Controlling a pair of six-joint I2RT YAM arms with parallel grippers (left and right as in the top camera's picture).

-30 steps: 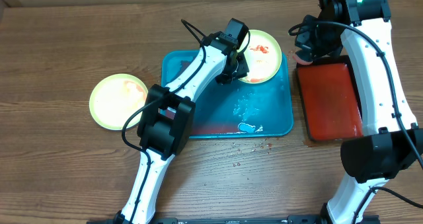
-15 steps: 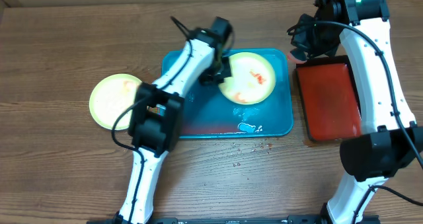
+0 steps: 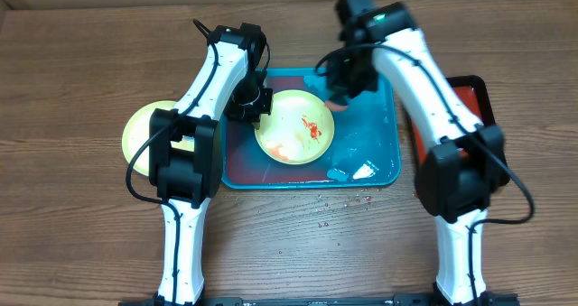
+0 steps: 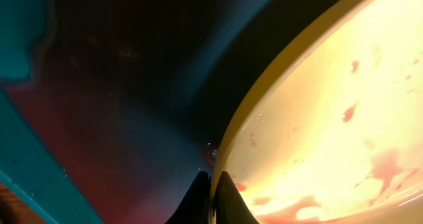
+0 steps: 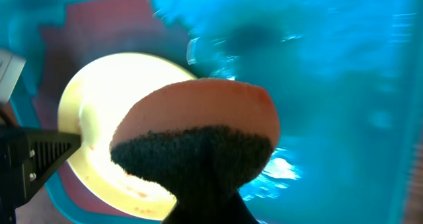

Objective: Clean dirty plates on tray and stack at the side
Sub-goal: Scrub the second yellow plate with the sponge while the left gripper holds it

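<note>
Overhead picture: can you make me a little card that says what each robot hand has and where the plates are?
left gripper: shut on the rim of the yellow-green plate
right gripper: shut on the sponge, above the blue tray
held plate: over the tray, red smears on it
other plate: on the table, left of the tray

This looks like a robotics lab bench. My white left arm point(image 3: 212, 85) and right arm point(image 3: 420, 67) reach over a plain wooden table point(image 3: 81, 62) set with a blue tray point(image 3: 375, 134) and a red tray point(image 3: 480, 98).
</note>
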